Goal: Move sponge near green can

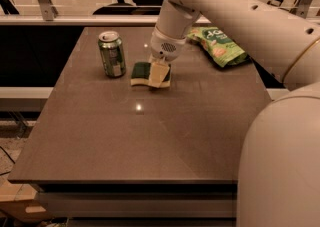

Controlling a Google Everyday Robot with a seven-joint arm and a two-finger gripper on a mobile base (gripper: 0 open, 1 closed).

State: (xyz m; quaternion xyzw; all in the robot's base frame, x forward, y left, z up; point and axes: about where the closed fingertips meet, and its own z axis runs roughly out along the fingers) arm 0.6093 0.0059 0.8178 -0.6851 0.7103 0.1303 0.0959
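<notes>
The sponge, dark green on top with a pale yellow base, lies flat on the brown table at the back middle. The green can stands upright just left of it, a small gap apart. My gripper reaches down from the white arm onto the sponge's right half and covers that end. It does not hold the sponge.
A crinkly green snack bag lies at the back right of the table. My large white arm spans the right side of the view. Office chairs and a railing stand behind the table's far edge.
</notes>
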